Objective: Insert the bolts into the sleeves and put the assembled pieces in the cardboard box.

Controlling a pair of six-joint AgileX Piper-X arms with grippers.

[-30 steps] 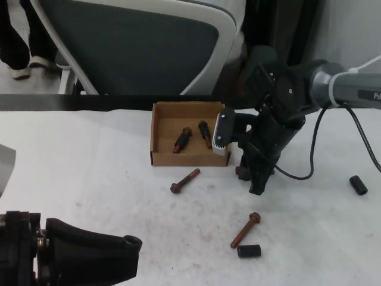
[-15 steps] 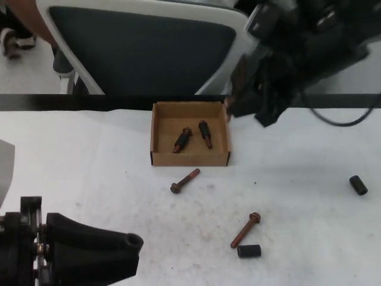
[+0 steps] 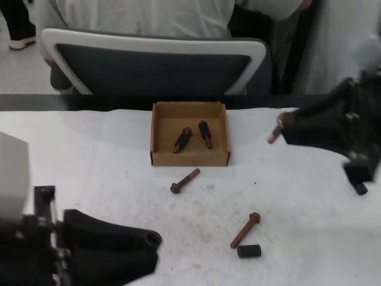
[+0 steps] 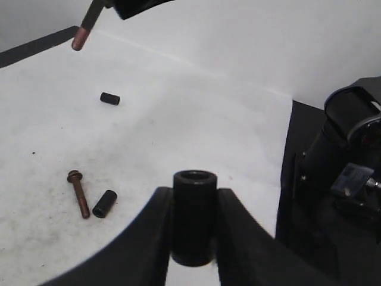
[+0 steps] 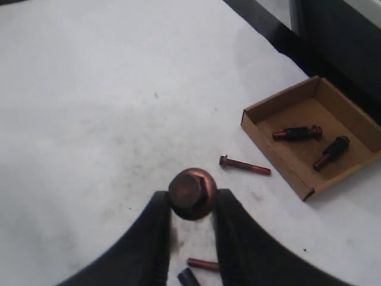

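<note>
While left gripper clamps a black cylindrical sleeve, right gripper, mid-right in high view, grips a copper-coloured hex-head bolt; insertion step, next likely aligning axes.

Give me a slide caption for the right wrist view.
Right gripper holds a bolt in its jaws above the bench, two assembled pieces lying in the cardboard box nearby.

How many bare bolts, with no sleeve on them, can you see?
3. One bolt is held in the right gripper; one lies just in front of the cardboard box; one lies nearer the camera beside a loose sleeve. The arms may hide others.
</note>
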